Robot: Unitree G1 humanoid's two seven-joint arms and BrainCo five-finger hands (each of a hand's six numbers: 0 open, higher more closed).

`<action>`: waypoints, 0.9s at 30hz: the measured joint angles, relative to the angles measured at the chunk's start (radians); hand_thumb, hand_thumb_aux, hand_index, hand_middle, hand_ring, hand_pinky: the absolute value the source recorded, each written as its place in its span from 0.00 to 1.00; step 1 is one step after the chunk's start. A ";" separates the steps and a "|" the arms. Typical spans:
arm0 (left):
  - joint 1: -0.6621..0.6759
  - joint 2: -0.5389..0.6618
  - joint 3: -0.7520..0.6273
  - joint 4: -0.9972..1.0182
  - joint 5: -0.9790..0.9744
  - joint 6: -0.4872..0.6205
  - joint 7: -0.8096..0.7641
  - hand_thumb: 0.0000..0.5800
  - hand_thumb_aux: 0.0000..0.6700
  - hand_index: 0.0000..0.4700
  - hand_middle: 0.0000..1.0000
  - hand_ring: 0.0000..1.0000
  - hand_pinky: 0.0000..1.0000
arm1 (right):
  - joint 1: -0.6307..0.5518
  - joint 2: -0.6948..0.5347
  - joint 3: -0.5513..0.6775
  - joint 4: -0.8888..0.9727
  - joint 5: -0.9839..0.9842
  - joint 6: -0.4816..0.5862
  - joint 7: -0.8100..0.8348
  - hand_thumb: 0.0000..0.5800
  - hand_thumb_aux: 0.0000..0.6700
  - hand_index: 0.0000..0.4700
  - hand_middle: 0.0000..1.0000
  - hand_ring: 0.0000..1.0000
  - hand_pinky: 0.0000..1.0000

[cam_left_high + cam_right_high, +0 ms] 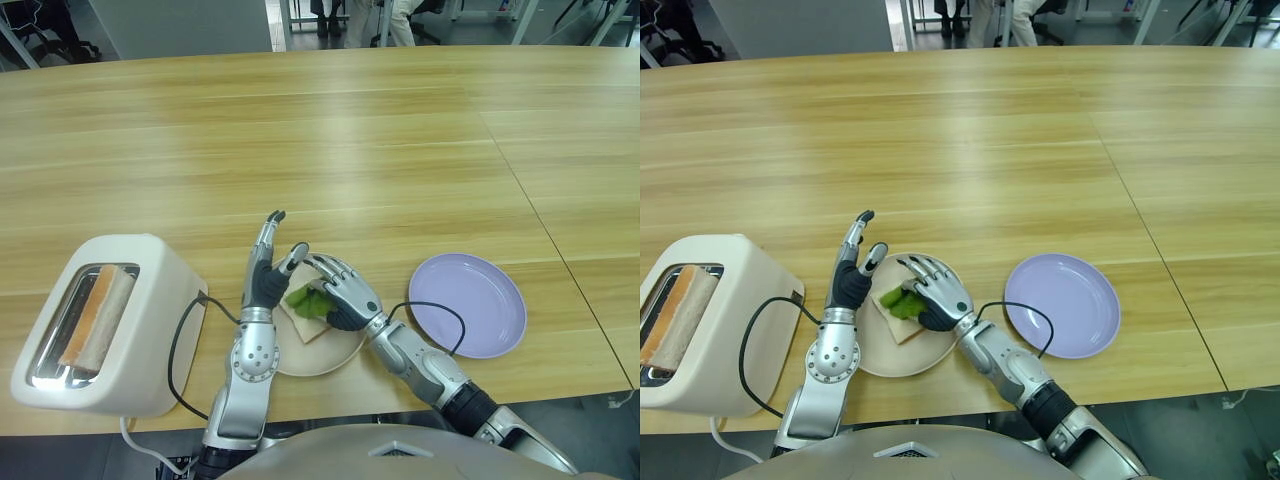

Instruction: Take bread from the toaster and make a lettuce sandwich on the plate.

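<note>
A cream toaster [120, 330] stands at the front left with a slice of bread [98, 315] upright in its slot. On the beige plate [325, 360] lies another bread slice [303, 324] with green lettuce [306, 298] on top. My right hand [342, 295] rests over the lettuce, its fingers nearly straight and reaching past the leaf. Just left of the plate my left hand [265, 268] is held upright with its fingers stretched out, holding nothing and close to the bread's left edge.
An empty purple plate [470, 303] sits to the right of the beige one. A black cable [185, 350] loops from my left wrist back to the forearm. The wooden table [350, 150] stretches far beyond the plates.
</note>
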 measured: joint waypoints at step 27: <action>0.007 0.011 0.031 -0.016 -0.034 -0.012 -0.004 0.00 0.00 0.00 0.00 0.00 0.00 | 0.256 0.038 -0.290 -0.628 0.633 0.240 0.523 0.00 0.00 0.00 0.00 0.00 0.00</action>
